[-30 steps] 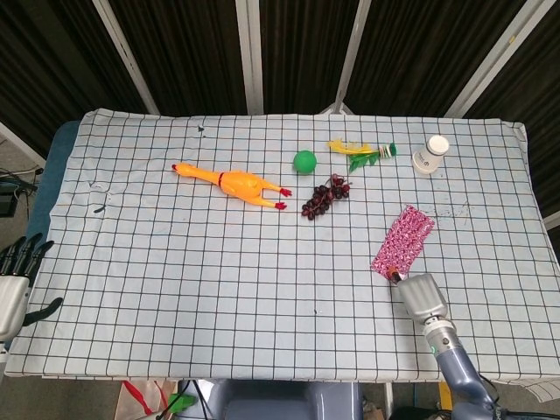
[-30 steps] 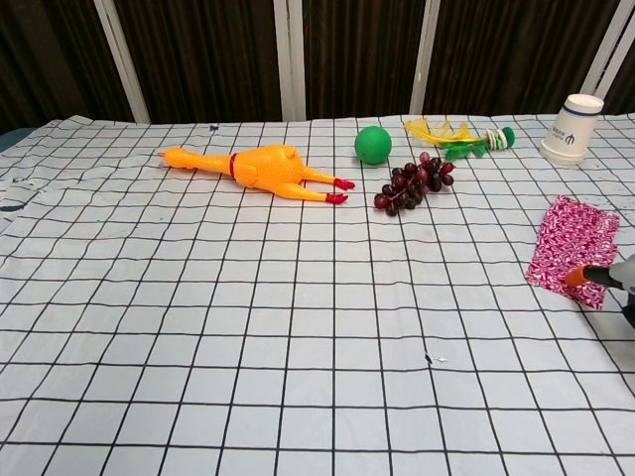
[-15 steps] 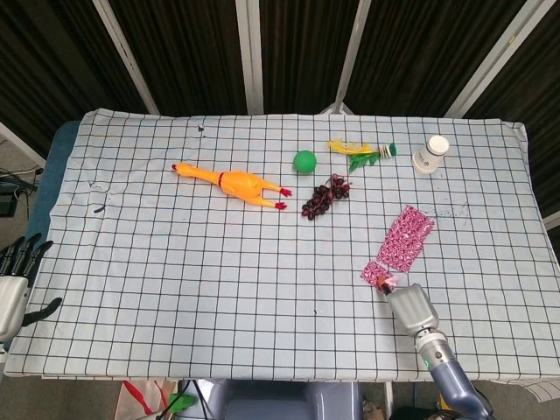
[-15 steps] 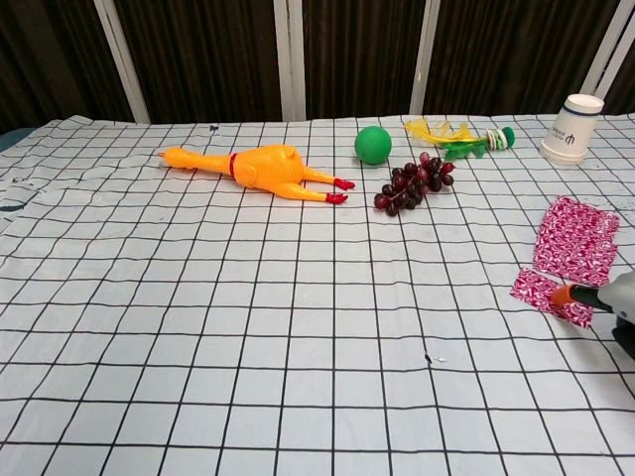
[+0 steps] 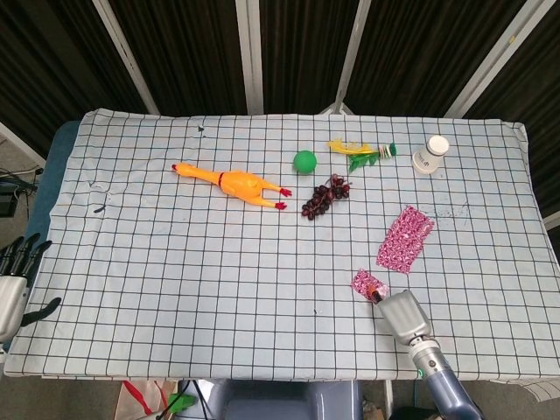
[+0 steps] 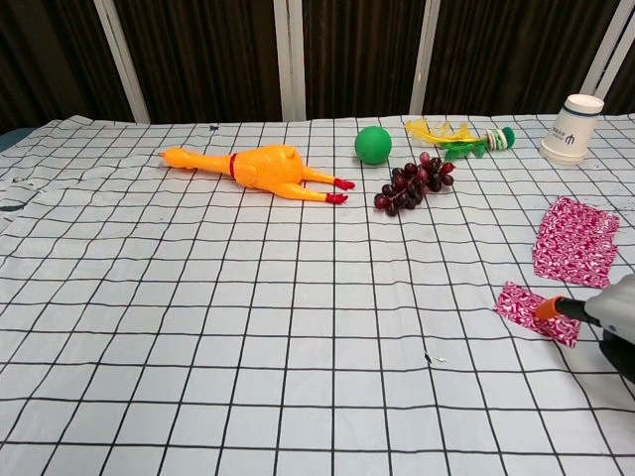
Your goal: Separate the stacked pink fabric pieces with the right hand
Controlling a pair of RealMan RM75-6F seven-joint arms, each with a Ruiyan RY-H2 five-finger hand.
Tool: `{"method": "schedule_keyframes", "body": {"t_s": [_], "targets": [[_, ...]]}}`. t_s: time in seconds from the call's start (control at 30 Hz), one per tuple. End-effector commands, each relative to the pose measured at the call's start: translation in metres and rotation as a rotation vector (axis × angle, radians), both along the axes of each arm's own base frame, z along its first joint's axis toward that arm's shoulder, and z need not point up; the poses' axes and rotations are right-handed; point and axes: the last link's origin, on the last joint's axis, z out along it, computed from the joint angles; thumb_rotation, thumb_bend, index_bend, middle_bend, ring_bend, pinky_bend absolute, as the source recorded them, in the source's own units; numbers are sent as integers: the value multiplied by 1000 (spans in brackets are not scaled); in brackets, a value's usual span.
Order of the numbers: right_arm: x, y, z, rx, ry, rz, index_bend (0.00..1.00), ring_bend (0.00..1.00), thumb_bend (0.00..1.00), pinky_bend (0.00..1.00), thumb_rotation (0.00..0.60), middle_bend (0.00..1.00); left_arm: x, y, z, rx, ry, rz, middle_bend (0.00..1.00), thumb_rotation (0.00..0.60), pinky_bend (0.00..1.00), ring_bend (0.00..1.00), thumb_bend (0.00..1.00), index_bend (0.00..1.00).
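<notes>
Two pink patterned fabric pieces lie apart at the table's right. The larger fabric piece (image 5: 405, 239) (image 6: 574, 240) lies flat on the checked cloth. The smaller fabric piece (image 5: 365, 283) (image 6: 528, 308) sits nearer the front edge, with my right hand (image 5: 400, 313) (image 6: 608, 315) holding its near end; an orange fingertip (image 6: 547, 309) presses on it. Whether the fingers pinch or only press it cannot be made out. My left hand (image 5: 16, 278) hangs off the table's left edge, fingers spread, holding nothing.
A yellow rubber chicken (image 5: 234, 182), green ball (image 5: 304, 161), dark grapes (image 5: 325, 197), a yellow-green feathered toy (image 5: 360, 151) and a white paper cup (image 5: 430, 154) lie across the far half. The table's front edge (image 5: 262, 374) is close to my right hand.
My right hand has drawn back toward the front-left, dragging the smaller pink piece off the larger one; a gap now separates the two. The left hand stayed still.
</notes>
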Motion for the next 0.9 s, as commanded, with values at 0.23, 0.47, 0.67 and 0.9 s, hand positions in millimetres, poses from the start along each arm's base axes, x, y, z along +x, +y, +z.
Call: {"method": "schedule_keyframes", "body": {"t_s": [0.23,0.47,0.67,0.9], "targets": [[-1,-15,22,-80,-35,-31,186,779,753,567,600,796,0,0,0,2,1,2,39,600,102,9,271,128],[-1,-26,41,-138,-48,-41,186,779,755,567,600,796,0,0,-1,-1,5,2,39,600,102,9,270,128],[-17,-43,46,-146,-1,-87,186,780,755,567,600,797,1,-1,-1,2,7,-2,39,600,102,9,271,128],[-28,-50,45,-142,22,-131,186,780,755,567,600,797,2,-2,-2,3,11,-7,39,600,102,9,271,128]]}}
